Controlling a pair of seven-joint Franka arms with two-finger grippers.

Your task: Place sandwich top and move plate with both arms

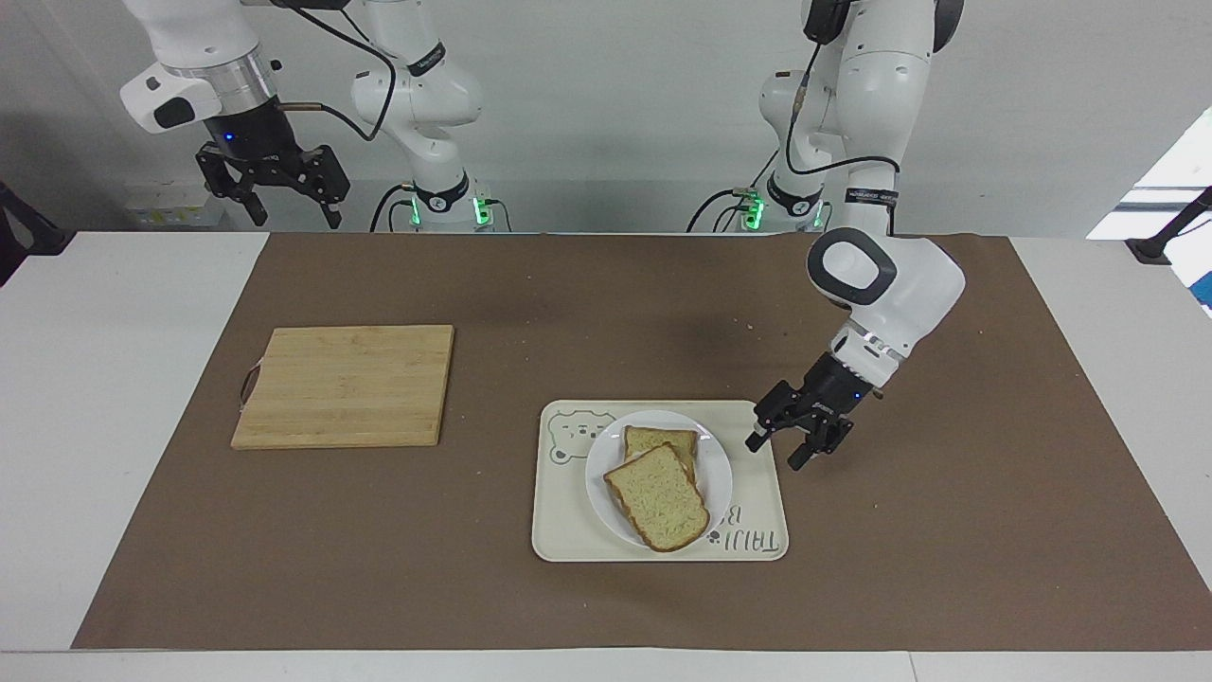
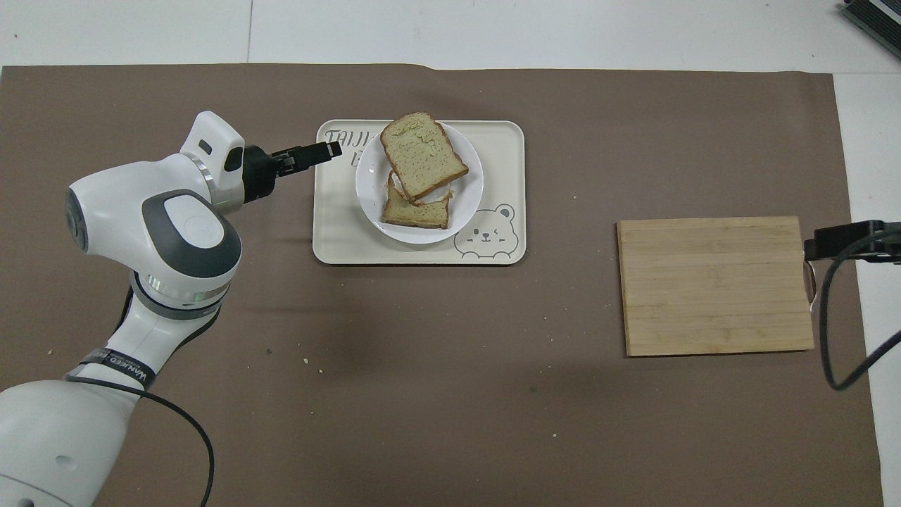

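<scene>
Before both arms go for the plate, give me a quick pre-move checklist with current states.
1. Pale beige bread slice, the sandwich top, rests on the lower slice: ok, though skewed and overhanging the rim.
2. Small round white plate sits on the cream rectangular bear tray: ok.
3. Left gripper open, holding nothing, over the tray's edge at the left arm's end: ok.
4. Right gripper open, holding nothing, raised, waiting at the right arm's end: ok.
5. Wooden cutting board bare: ok.
6. Top slice steady enough for transport: cannot tell.
</scene>
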